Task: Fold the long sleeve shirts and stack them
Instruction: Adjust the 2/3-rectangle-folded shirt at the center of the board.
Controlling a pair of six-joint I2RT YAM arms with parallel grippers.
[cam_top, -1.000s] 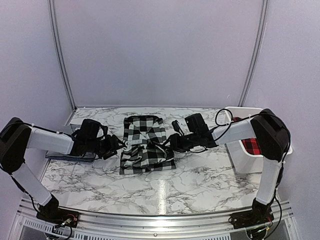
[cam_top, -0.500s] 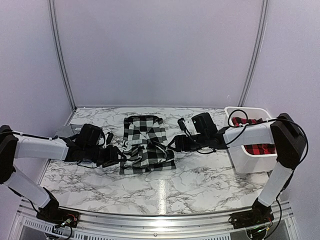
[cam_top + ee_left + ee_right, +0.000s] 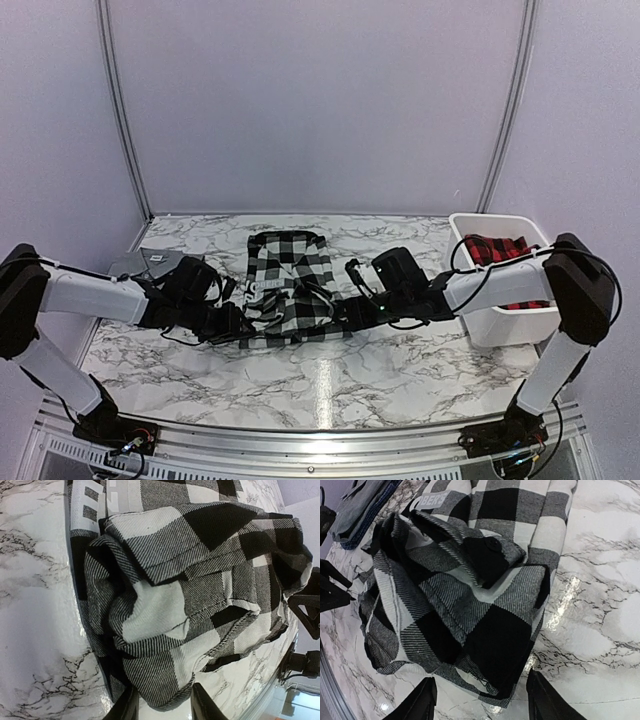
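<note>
The black-and-white checked shirt (image 3: 290,285) lies partly folded in a bunched rectangle at the table's middle. My left gripper (image 3: 233,325) is low at its near left corner. In the left wrist view the shirt's hem (image 3: 165,690) sits between the fingers (image 3: 125,707) of the left gripper (image 3: 162,710), which still stand apart. My right gripper (image 3: 342,315) is at the near right corner. In the right wrist view the right gripper (image 3: 482,700) is open wide, with the checked corner (image 3: 495,680) just ahead of its fingers (image 3: 542,697). The grey shirt (image 3: 150,265) lies at the left.
A white bin (image 3: 500,320) at the right holds the red-and-black checked shirt (image 3: 495,250). The grey shirt (image 3: 360,505) also shows at the top left of the right wrist view. Bare marble table (image 3: 330,380) runs in front of the shirt.
Both grippers have moved toward the near corners of the checked shirt. The left jaws have narrowed around the hem. The shirt itself has barely shifted.
</note>
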